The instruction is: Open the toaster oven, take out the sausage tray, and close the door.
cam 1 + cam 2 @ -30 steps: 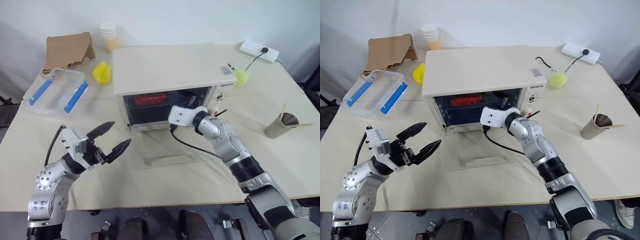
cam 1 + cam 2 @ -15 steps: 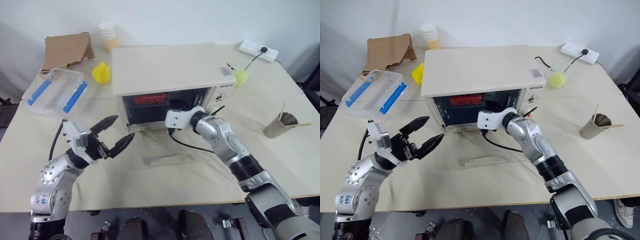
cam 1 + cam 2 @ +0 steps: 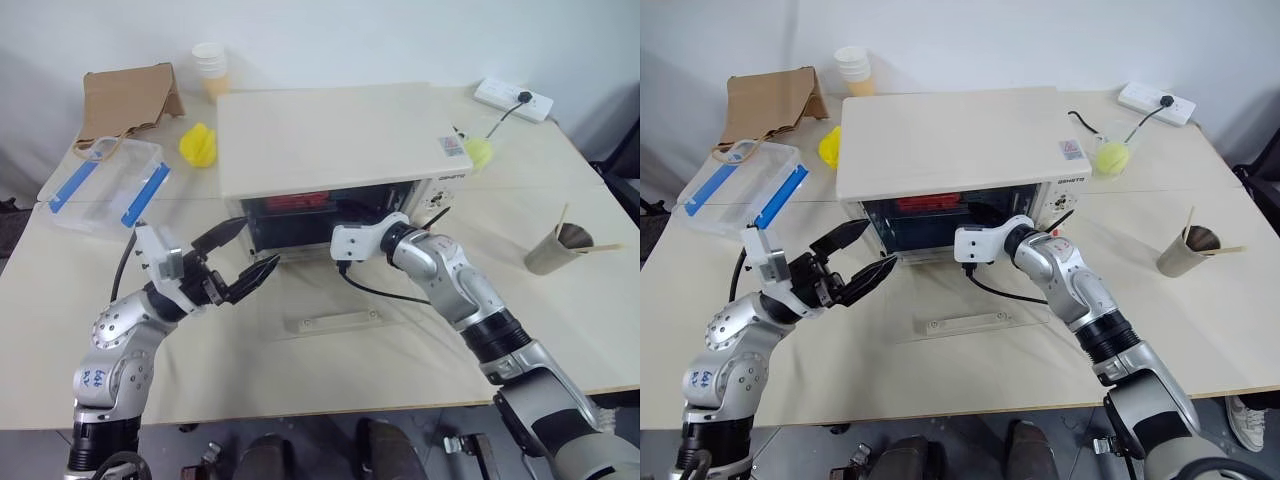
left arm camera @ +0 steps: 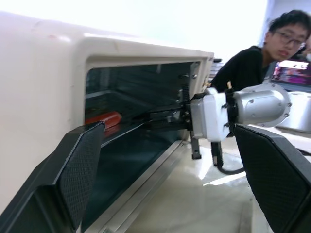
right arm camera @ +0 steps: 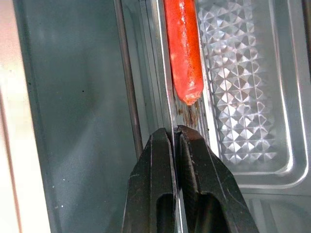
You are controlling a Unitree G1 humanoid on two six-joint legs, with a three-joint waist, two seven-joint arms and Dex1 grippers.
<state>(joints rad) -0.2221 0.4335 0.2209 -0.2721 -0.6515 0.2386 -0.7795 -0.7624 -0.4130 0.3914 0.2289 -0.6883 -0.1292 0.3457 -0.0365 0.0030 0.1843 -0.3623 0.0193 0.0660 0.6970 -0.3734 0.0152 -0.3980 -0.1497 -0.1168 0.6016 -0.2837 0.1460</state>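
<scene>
The cream-white toaster oven (image 3: 340, 135) stands mid-table with its glass door (image 3: 300, 300) folded down flat and the bar handle (image 3: 335, 320) toward me. Inside lies the shiny ridged sausage tray (image 5: 233, 97) with a red sausage (image 5: 183, 48) on it. My right gripper (image 5: 174, 133) reaches into the oven's mouth and is shut on the tray's near rim. My left gripper (image 3: 258, 245) hovers open at the oven's left front corner, above the door, with nothing between its fingers (image 4: 82, 165).
A clear plastic box with blue clips (image 3: 105, 185), a brown paper bag (image 3: 130, 95), a yellow object (image 3: 200, 143) and stacked cups (image 3: 210, 65) sit at the back left. A power strip (image 3: 512, 95) and a metal cup with sticks (image 3: 555, 248) are to the right. A person (image 4: 272, 48) sits beyond the table.
My left gripper has risen and come closer to the oven's left front corner, still open. The right hand has stayed at the oven's mouth.
</scene>
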